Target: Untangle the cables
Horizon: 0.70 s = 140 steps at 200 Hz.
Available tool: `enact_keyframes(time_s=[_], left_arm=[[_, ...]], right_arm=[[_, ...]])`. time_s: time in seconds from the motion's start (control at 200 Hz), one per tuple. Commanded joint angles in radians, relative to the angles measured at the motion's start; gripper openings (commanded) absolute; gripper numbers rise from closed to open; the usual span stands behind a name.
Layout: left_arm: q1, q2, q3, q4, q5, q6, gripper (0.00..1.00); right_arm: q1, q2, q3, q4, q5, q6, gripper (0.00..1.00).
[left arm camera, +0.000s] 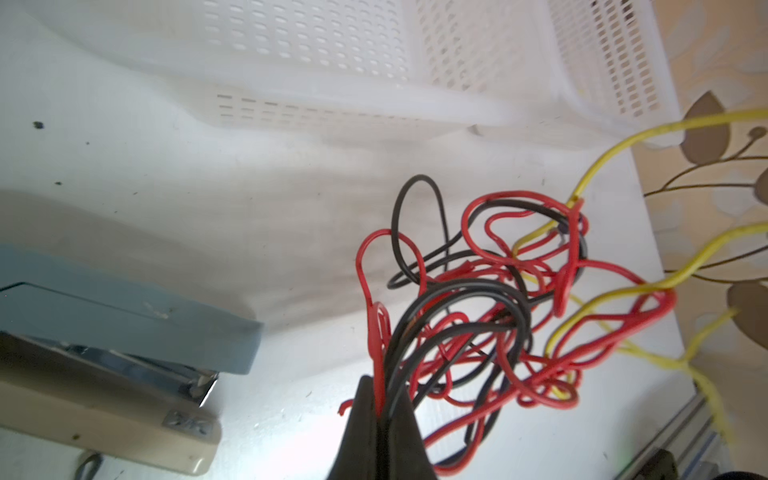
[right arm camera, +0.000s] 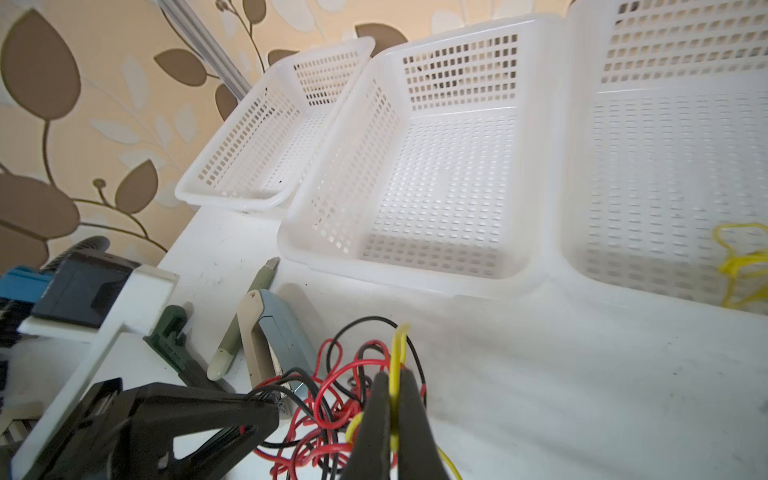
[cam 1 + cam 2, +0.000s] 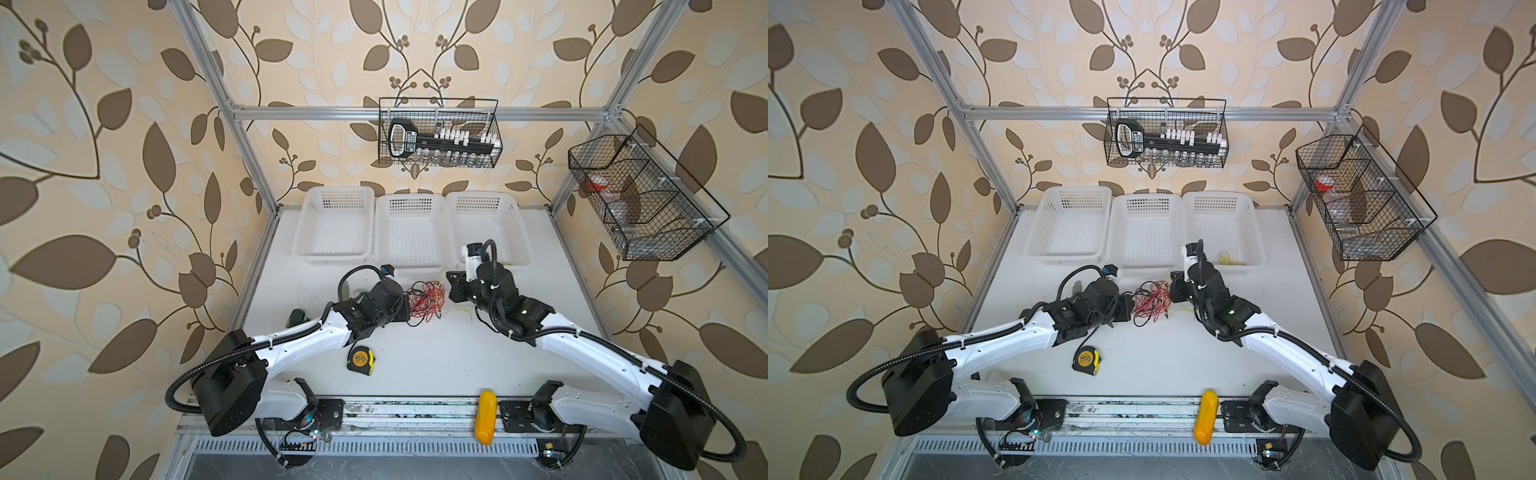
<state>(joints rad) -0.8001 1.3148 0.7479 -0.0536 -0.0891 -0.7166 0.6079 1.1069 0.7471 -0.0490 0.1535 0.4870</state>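
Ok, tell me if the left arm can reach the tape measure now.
Probably not yet: its fingers are shut on the cables. The tape measure lies uncovered beside its forearm.

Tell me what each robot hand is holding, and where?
The left gripper pinches red and black cables at the tangle's edge. The right gripper pinches a yellow cable at a bend.

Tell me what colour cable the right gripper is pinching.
A yellow cable, shown best in the right wrist view, in the right gripper.

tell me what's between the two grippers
A tangle of red and black cables, in both top views; left gripper pinches it, right gripper a yellow cable.
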Motion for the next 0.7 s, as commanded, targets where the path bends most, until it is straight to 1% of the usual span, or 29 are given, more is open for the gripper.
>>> enact_keyframes(time_s=[0.0, 0.305, 0.44, 0.515, 0.62, 0.695], left_arm=[[0.003, -0.007, -0.046, -0.116, -0.073, -0.017, 0.0], [0.004, -0.03, -0.042, -0.182, -0.132, -0.014, 0.0], [0.004, -0.054, -0.052, -0.187, -0.14, -0.015, 0.0], [0.004, -0.058, -0.05, -0.186, -0.137, -0.01, 0.0], [0.004, -0.048, -0.032, -0.193, -0.133, 0.004, 0.0], [0.004, -0.043, -0.024, -0.177, -0.11, 0.017, 0.0]], right_arm=[[-0.077, -0.085, -0.015, -0.026, 0.085, 0.007, 0.0], [-0.174, -0.211, -0.034, -0.153, 0.184, -0.008, 0.0], [-0.205, -0.247, -0.028, -0.17, 0.176, -0.017, 0.0], [-0.204, -0.25, -0.019, -0.159, 0.138, -0.019, 0.0], [-0.204, -0.242, -0.009, -0.161, 0.117, -0.023, 0.0], [-0.204, -0.234, -0.008, -0.143, 0.061, -0.024, 0.0]])
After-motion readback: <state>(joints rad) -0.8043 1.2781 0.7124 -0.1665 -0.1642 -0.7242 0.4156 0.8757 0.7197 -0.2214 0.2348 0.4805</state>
